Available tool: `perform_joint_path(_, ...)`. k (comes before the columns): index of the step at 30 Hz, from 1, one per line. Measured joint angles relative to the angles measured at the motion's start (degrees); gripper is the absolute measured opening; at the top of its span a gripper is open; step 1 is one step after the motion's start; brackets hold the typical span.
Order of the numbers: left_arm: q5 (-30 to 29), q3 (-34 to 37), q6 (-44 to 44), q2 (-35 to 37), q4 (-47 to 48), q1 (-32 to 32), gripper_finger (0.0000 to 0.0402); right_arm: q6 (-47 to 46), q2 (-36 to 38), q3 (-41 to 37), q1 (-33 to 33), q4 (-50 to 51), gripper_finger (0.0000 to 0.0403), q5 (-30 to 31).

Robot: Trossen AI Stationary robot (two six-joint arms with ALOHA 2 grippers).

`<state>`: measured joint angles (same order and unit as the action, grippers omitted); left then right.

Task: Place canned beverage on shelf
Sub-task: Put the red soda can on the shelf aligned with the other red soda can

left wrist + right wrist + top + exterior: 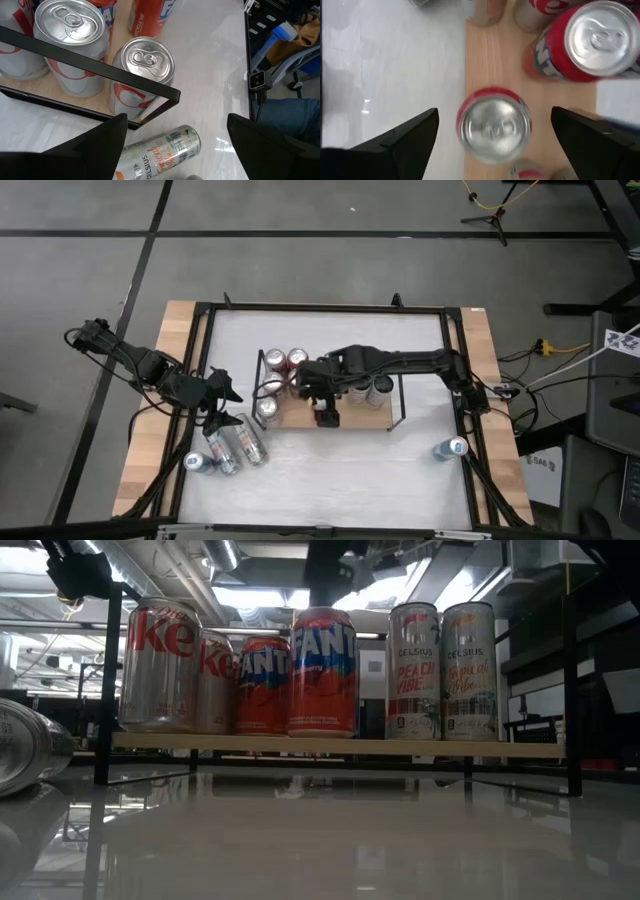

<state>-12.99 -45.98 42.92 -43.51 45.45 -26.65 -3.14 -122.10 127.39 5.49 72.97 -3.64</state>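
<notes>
Fanta can [494, 124] upright on shelf [485, 60], long axis vertical, right pincer [495, 137] wide above it

The shelf [490, 65] is a light wooden board with soft grain lines and a matt look, and its rail [90, 62] is thin black metal. The cans [323, 670] on it are shiny metal with smooth painted sides, and the can top [148, 56] is bare silver metal with a dull shine. The table [320, 840] is white, smooth and glossy, so the cans show in it like in a mirror.
</notes>
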Motion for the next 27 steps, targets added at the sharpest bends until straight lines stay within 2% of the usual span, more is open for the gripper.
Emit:
perform_joint_path(3,0.0,0.0,0.0,0.0,0.0,0.0,0.0336,0.0,0.0,4.1,1.0,5.0,0.0381,1.2)
perform_joint_path(6,0.0,0.0,0.0,0.0,0.0,0.0,0.0336,0.1,0.0,7.7,2.7,9.0,0.0381,4.9)
perform_joint_path(9,-0.5,0.0,0.0,0.0,0.0,0.0,0.0336,0.2,2.2,6.0,4.6,10.3,0.0381,7.9)
perform_joint_path(16,-4.8,0.0,0.0,0.0,0.0,0.0,0.0336,0.1,7.5,5.8,7.0,17.0,0.0381,8.2)
perform_joint_path(21,-8.7,0.0,0.0,0.0,0.0,0.0,0.0336,0.4,13.4,5.8,7.3,17.1,0.0381,9.0)
perform_joint_path(27,-11.5,0.0,0.0,0.0,0.0,0.0,0.0336,-2.0,21.5,2.3,7.2,16.9,0.0381,17.5)
